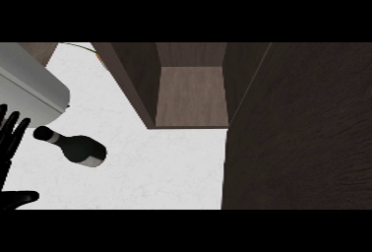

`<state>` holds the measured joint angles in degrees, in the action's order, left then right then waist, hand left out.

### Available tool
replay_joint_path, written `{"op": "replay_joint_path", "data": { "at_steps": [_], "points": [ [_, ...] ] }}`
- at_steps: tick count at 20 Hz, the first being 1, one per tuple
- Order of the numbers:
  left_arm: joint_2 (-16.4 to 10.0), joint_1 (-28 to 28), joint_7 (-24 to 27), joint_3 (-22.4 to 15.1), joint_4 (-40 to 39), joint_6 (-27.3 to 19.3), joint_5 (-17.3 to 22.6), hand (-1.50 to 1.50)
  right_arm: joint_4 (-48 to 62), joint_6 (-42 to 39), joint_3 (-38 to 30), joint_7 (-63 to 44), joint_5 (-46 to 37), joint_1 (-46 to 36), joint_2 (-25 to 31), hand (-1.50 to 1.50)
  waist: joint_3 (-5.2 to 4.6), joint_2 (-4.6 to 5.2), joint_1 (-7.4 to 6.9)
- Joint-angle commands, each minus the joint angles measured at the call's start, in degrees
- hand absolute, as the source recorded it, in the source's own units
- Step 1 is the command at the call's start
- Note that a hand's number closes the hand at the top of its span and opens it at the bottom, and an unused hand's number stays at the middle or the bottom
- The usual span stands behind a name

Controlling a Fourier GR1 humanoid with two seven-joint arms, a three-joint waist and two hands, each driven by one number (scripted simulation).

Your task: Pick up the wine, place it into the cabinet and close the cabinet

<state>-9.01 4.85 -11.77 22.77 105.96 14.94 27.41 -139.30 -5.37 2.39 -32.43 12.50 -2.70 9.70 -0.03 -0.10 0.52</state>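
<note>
A dark wine bottle [75, 146] stands on the white counter [167, 167] at the left, seen from above with its neck pointing up-left. My left hand [10, 140] shows at the left edge, fingers straight and raised, just left of the bottle and apart from it. The thumb [20, 198] sticks out lower down. The brown cabinet [190, 96] stands at the top middle with its inside shelf visible. Its open door [305, 133] fills the right side of the view. My right hand does not show.
A grey-white appliance [29, 81] sits at the upper left, close behind the bottle. The cabinet's left wall [134, 81] juts toward the counter.
</note>
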Motion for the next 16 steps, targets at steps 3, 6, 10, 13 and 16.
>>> {"op": "replay_joint_path", "data": {
  "at_steps": [3, 6, 10, 13, 16],
  "points": [
    [3.11, -1.06, 11.37, -0.94, -10.45, 1.60, -7.45, -1.50, -8.68, 0.99, -1.89, -3.41, 4.60, 0.53, -0.23, -1.50, -0.02, 0.07, 0.25],
    [1.07, -1.02, 12.41, 1.09, -12.83, 2.80, -6.40, -1.50, -10.65, -0.05, 0.25, -3.55, 3.57, 4.11, -0.94, -1.50, 0.00, 0.00, 0.08],
    [0.53, -3.56, 15.10, 0.43, -18.34, 3.07, -8.66, -1.50, -6.60, 2.26, 0.03, -4.50, 1.90, -1.78, -1.86, -1.50, 0.00, 0.07, -0.15],
    [0.08, -3.01, 16.80, 1.48, -19.79, 4.95, -6.84, -1.50, -9.23, -0.22, 1.25, -1.52, 1.63, 4.72, -2.50, -1.50, 0.03, 0.01, -0.04],
    [3.68, -1.93, 23.56, -1.84, -24.53, 4.67, -12.99, -1.50, -7.41, -0.94, -0.69, -1.84, 3.22, 1.86, -1.06, -1.50, 0.01, 0.06, 0.02]
  ]
}}
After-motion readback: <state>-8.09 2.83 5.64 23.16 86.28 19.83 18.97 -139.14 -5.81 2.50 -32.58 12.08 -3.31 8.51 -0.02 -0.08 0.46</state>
